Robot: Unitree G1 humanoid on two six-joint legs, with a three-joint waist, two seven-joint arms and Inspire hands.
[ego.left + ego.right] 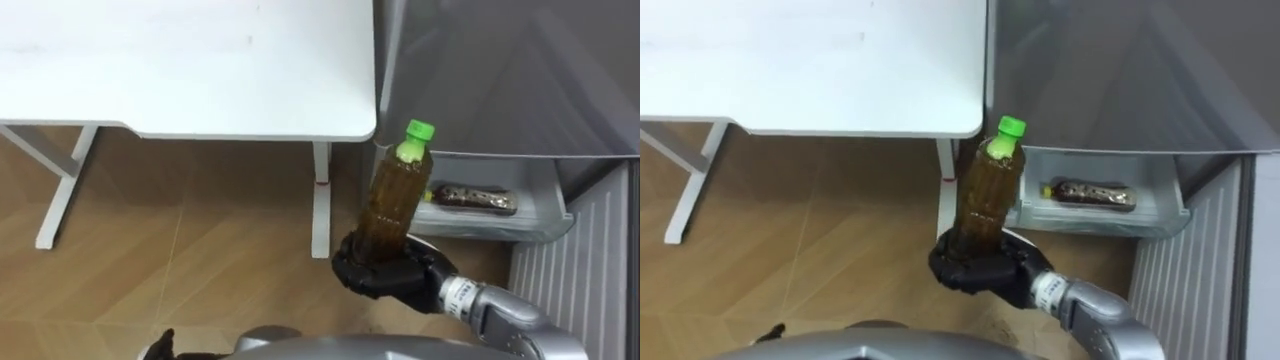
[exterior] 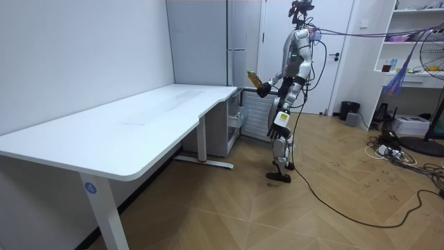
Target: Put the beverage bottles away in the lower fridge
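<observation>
R robot hand (image 1: 385,270) curled round the base of the tea bottle (image 1: 398,200), pinching it low. Bottle is upright w/ a slight tilt, green cap (image 1: 419,129) on top. It's in the air over the floor, between the desk (image 1: 200,60) corner and the open lower fridge drawer (image 1: 545,228), not in yet. A 2nd bottle (image 1: 475,197) already lies flat in the drawer. L robot hand (image 2: 279,121) hangs by the thigh in room view, state: open. Robot stands on the wood floor facing the fridge (image 1: 520,80), by the desk end.

Handling, my read: plastic bottle, looks full, so moderately heavy and top-heavy w/ a base grip, may tip or swing. Walls are smooth, prob slippery, and will flex if squeezed hard. Not fragile, cap on so no spill risk. A mid-body grip would be steadier. Base hold is ok for laying it down next to the other one.

Labels: no print legible on either bottle, no writing readable on the fridge, a "4" on the desk leg.
</observation>
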